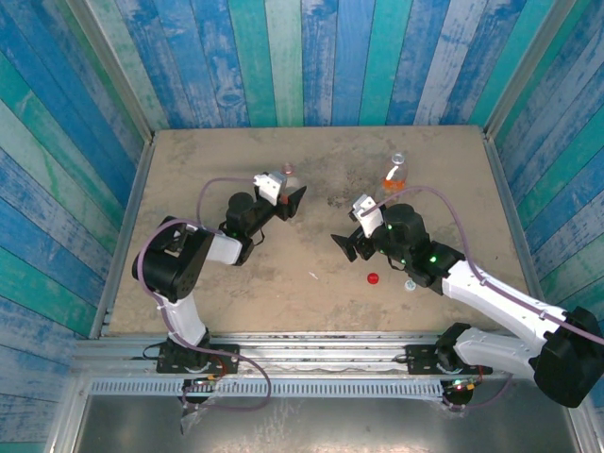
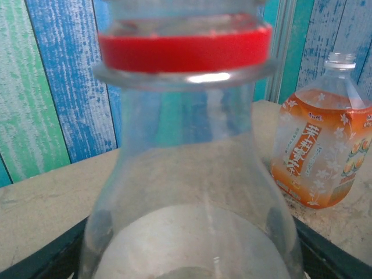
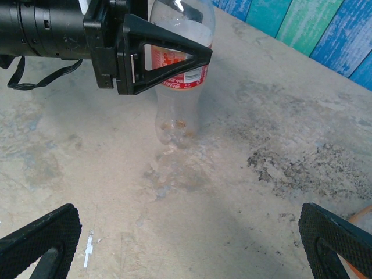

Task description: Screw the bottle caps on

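The slim clear bottle (image 1: 289, 173) with a red label stands at the back left of the table (image 1: 210, 284). My left gripper (image 1: 286, 194) is closing on its sides. In the left wrist view the slim bottle (image 2: 186, 174) is very close, with a red ring under its open neck, and dark fingers (image 2: 35, 264) sit on either side. The orange-label bottle (image 1: 397, 175) stands uncapped at the back right, also visible as the orange-label bottle (image 2: 319, 157). A red cap (image 1: 372, 278) and a pale cap (image 1: 410, 284) lie on the table by my right arm. My right gripper (image 3: 189, 244) is open and raised, facing the slim bottle (image 3: 177, 116).
Blue and green plank walls (image 1: 302, 57) close the table on three sides. A dark stain (image 3: 302, 168) marks the tabletop between the two bottles. Bare sandy surface lies in front of the right gripper.
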Robot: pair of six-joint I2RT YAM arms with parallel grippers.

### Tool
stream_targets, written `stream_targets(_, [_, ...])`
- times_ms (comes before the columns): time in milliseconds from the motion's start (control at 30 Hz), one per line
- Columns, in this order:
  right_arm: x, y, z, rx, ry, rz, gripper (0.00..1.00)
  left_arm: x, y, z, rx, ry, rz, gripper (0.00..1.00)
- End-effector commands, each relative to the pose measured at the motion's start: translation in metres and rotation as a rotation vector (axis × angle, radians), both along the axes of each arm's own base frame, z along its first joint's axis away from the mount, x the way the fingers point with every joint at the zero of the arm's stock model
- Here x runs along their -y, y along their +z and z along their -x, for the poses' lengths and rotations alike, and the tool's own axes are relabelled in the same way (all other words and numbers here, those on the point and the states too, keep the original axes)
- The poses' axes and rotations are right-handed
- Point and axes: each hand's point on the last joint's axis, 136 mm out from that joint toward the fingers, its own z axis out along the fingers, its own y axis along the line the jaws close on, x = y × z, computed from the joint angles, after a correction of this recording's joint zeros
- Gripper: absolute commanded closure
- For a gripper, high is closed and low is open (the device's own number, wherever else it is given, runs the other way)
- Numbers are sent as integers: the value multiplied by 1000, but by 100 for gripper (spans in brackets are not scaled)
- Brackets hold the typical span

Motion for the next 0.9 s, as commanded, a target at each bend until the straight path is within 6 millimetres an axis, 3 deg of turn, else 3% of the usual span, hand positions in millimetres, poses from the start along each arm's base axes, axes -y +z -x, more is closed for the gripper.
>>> stream_targets(0, [1, 6, -6, 6, -43, -20, 0, 8, -14, -1, -19, -34, -26, 33])
stream_targets(167, [13, 6, -14, -10, -148, -43, 0, 13, -16, 4, -23, -80, -54, 36])
stream_targets(267, [21, 5, -18, -39, -231, -77, 0, 21, -14, 17, -16, -154, -69, 38])
stream_targets(433, [47, 1, -27, -106, -392, -122, 0, 34, -9, 48, -6, -281, -62, 38])
stream_targets(600, [65, -11, -24, -171, -439, -99, 0, 52, -11, 84, -28, -441, -71, 37])
stream_targets(767, [68, -22, -13, -227, -425, -67, 0, 71, -24, 125, -58, -594, -100, 37])
stream_targets(867, [69, -29, -7, -263, -422, -49, 0, 73, -30, 135, -71, -623, -95, 37])
